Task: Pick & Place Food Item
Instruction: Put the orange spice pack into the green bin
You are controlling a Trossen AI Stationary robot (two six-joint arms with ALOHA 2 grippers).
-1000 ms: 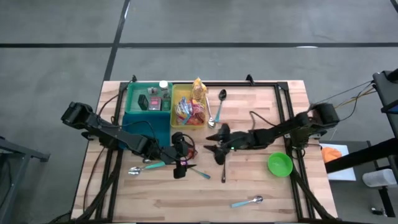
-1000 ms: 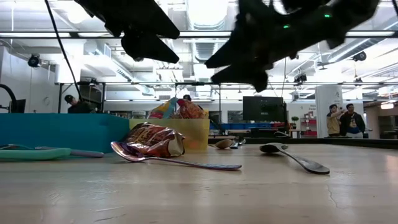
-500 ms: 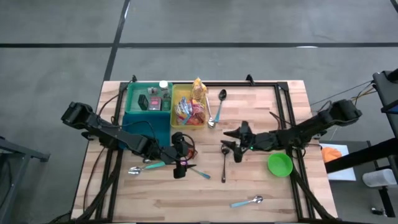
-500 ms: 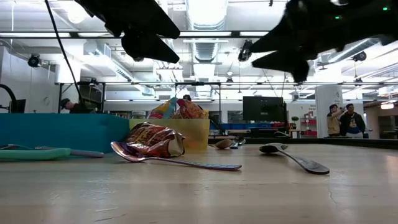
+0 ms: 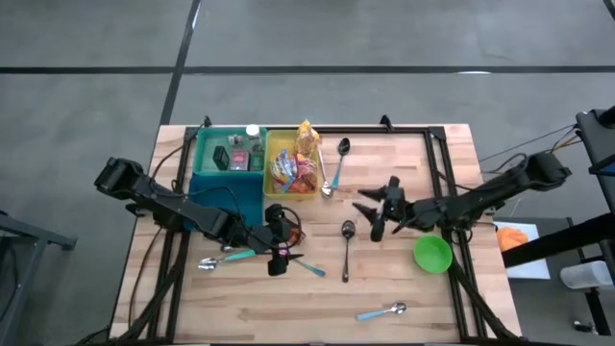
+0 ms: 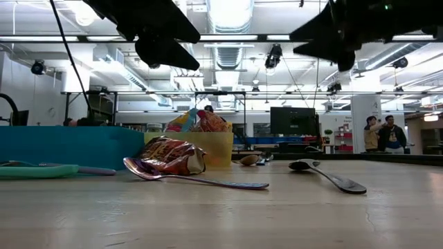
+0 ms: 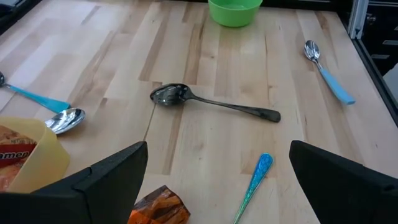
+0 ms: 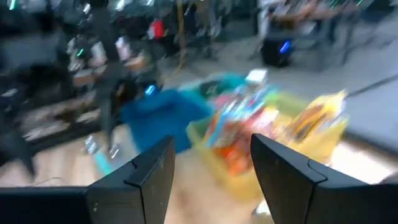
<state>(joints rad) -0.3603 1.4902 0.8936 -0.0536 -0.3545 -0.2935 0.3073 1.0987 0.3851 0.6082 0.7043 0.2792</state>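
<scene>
A crumpled orange-brown snack packet lies flat on the wooden table near its middle. My left gripper hangs open well above it, fingers spread wide, and touches nothing. The packet's edge shows low between them. More snack packets fill the yellow bin at the far side. My right gripper is raised over the table's right half. It points level toward the bins and is open with nothing between its fingers.
A teal bin stands left of the yellow one. A dark spoon lies mid-table and a green bowl to the right. Blue- and teal-handled spoons lie nearer the front, and two spoons beside the yellow bin.
My right gripper has drawn back from above the dark spoon toward the table's right edge, rising a little and tipping up to level. Its fingers keep the same gap. The spoon and the packet have stayed where they were.
</scene>
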